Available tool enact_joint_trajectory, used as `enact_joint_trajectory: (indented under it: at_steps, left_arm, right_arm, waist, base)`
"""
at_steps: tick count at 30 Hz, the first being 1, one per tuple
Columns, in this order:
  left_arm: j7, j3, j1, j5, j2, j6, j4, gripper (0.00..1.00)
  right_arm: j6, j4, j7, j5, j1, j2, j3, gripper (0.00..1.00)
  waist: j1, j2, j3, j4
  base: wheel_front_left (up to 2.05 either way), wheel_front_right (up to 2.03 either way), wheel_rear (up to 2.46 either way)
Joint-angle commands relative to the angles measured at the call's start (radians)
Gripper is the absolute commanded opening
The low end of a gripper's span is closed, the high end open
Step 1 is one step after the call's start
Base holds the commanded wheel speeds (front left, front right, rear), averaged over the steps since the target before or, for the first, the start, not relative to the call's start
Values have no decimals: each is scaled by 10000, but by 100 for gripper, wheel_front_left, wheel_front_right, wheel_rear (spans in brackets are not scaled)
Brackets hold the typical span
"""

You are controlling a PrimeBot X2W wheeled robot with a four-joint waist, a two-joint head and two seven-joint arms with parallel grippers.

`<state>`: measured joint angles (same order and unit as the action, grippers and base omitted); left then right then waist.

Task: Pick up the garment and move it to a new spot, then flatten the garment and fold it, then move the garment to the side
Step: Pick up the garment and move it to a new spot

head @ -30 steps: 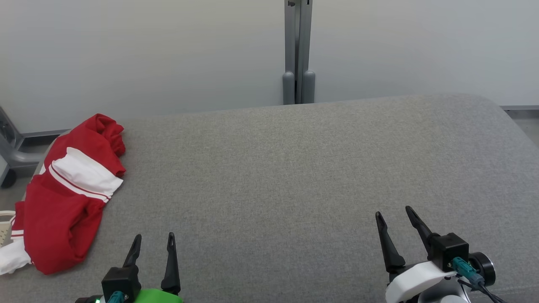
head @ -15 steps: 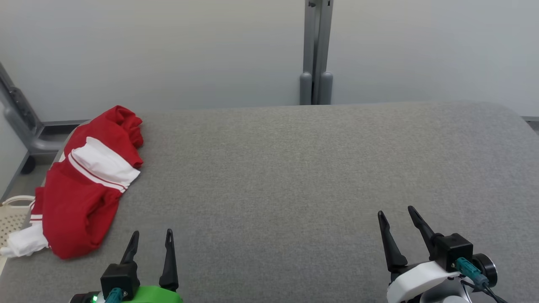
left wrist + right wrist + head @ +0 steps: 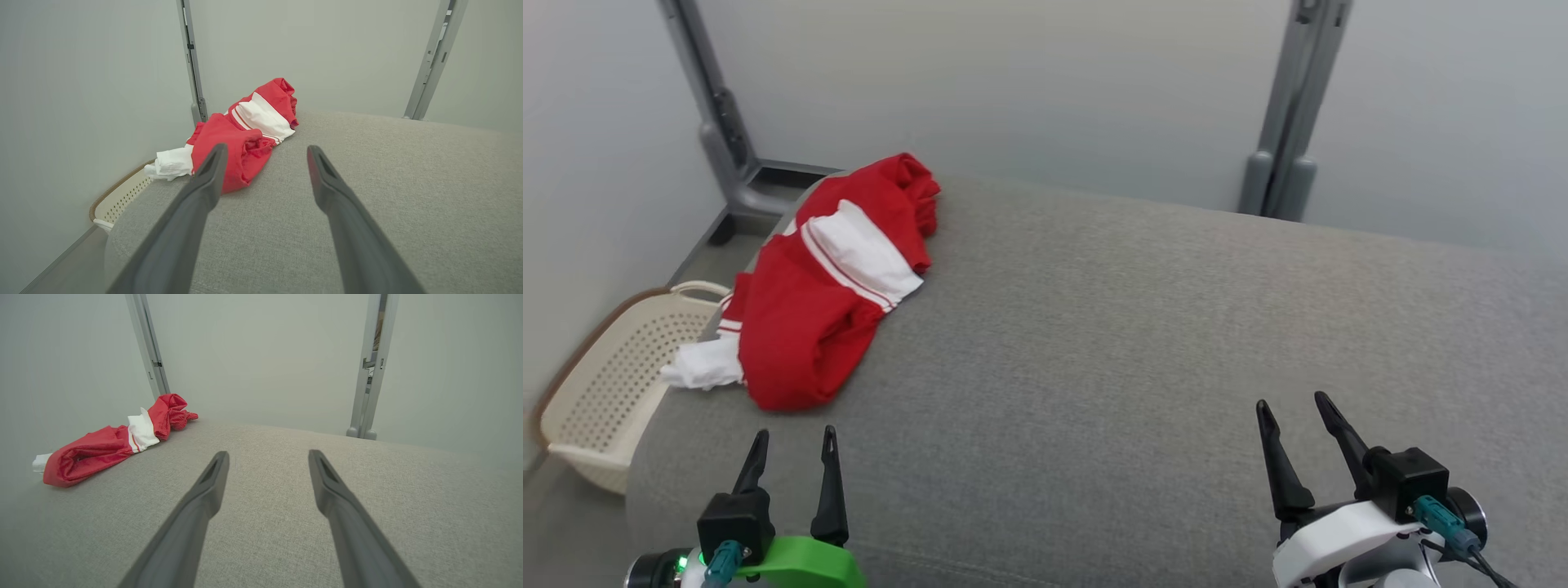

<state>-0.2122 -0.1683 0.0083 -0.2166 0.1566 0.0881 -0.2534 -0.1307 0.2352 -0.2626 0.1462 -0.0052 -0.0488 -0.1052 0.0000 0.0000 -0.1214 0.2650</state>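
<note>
Cream basket (image 3: 605, 384) on the floor far left, just beside the padded grey surface (image 3: 1135, 343). The garment (image 3: 800, 335) is a rumpled red heap with a white band and thin stripes (a white bit pokes out at its near end), lying at the surface's left edge. The left gripper (image 3: 796, 431) and right gripper (image 3: 1291, 400) are spread wide, holding nothing. Since a second ago the head camera swung left; the garment hasn't budged.

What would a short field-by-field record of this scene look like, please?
garment: red and white garment, crumpled, at the table's far left
surface: grey padded table
left arm: left gripper open, empty, short of the garment
right arm: right gripper open, empty, above bare table
floor: cream perforated basket, left of the table
stage: nothing picked up yet
</note>
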Motion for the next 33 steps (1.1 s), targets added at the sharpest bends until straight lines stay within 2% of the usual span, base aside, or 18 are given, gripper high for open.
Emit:
enact_joint_trajectory:
  at_steps: [1, 5, 13, 18, 23, 29, 31, 33]
  left_arm:
    - [61, -22, -107, -18, 49, 12, 82, 100]
    - [125, 72, -39, -116, 80, 132, 250, 100]
    - [112, 197, 42, -305, 60, 258, 534, 100]
    - [518, 234, -522, -705, 196, -118, 843, 100]
    - [1402, 425, -1793, -1006, 837, -676, 1132, 100]
    - [2920, 701, -3760, -1390, 1844, -1302, 465, 100]
    - [3825, 657, -4517, -1772, 2159, -1657, -254, 100]
    - [4454, 668, -4859, -2058, 2385, -1793, -787, 100]
  right_arm:
    - [-1, -53, -28, 74, -18, -29, 19, 100]
    - [-1, -45, -28, 113, -245, -26, -211, 100]
    - [1, 137, -28, 96, -588, -37, -444, 100]
    - [1, 155, -28, 63, -455, -37, -307, 100]
    - [-1, 47, -28, 45, -185, -34, -77, 100]
    - [-1, 21, -28, -120, -194, -37, -150, 100]
    - [1, 50, -28, -215, -231, -39, -152, 100]
    - [0, 71, -28, -283, -249, -36, -162, 100]
  waist:
    - [0, 0, 80, 1305]
    - [0, 0, 263, 1717]
    - [0, 0, 489, 1907]
    - [0, 0, 473, 1901]
    - [0, 0, 466, 1804]
    - [0, 0, 808, 1132]
    - [0, 0, 1000, 700]
    - [0, 0, 1138, 395]
  base:
    - [0, 0, 0]
    - [0, 0, 0]
    - [0, 0, 0]
    - [0, 0, 0]
    - [0, 0, 0]
    - [0, 0, 0]
    - [0, 0, 0]
    - [0, 0, 0]
